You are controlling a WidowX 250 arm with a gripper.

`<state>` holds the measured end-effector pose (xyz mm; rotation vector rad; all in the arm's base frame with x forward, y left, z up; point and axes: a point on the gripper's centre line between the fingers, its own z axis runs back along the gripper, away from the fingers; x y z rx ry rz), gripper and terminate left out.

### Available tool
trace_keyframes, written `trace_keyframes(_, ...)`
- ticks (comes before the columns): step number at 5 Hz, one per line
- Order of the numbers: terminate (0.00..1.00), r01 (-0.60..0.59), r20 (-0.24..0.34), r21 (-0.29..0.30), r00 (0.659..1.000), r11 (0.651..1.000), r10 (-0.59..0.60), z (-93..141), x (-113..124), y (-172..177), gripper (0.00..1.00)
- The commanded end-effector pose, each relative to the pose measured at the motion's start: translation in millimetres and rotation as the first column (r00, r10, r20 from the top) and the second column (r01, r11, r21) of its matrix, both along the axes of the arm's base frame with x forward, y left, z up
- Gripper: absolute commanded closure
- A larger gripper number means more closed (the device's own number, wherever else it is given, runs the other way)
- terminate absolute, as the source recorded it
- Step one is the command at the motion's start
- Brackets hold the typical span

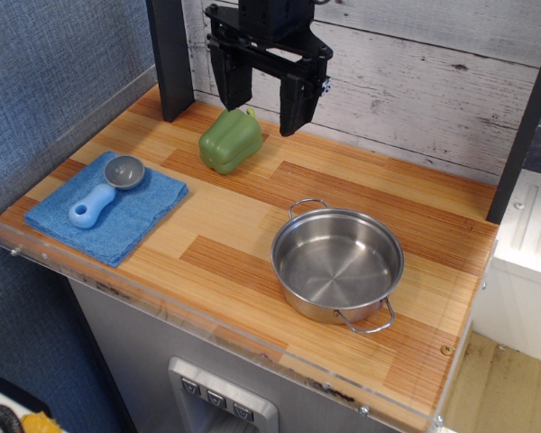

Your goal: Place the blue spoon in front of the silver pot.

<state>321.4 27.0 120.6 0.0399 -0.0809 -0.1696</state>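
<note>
observation.image view: one camera, looking down at a wooden counter [252, 225] from the front.
Count: one spoon, one pot, one cloth, one green pepper, one gripper.
Spoon [104, 191]: short and chunky, light blue handle with a hole at its end, round grey bowl facing up.
Spoon position: lying on the blue cloth [117, 221] at the left of the counter, bowl toward the back wall, well apart from the pot.
Pot [337, 262]: shallow, round, shiny steel, empty, two thin wire loop handles, standing at the right near the front edge.
Pepper [230, 141]: green, near the back, just below the gripper.
Gripper [263, 95]: black, fingers spread apart, holding nothing, hanging above the counter at the back.
</note>
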Motion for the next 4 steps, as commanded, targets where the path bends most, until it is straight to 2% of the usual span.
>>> trace_keyframes(1, 0.00, 0.000, 0.000, 0.000, 1.000, 1.000, 0.000, 0, 0, 0, 0.00)
trace_keyframes(3, 0.00, -0.064, -0.031, 0.003, 0.997, 0.998, 0.064, -9, -26, 39, 0.00)
trace_keyframes(4, 0.00, -0.042, 0.002, 0.032, 0.999, 0.999, 0.042, -14, -44, 71, 0.00)
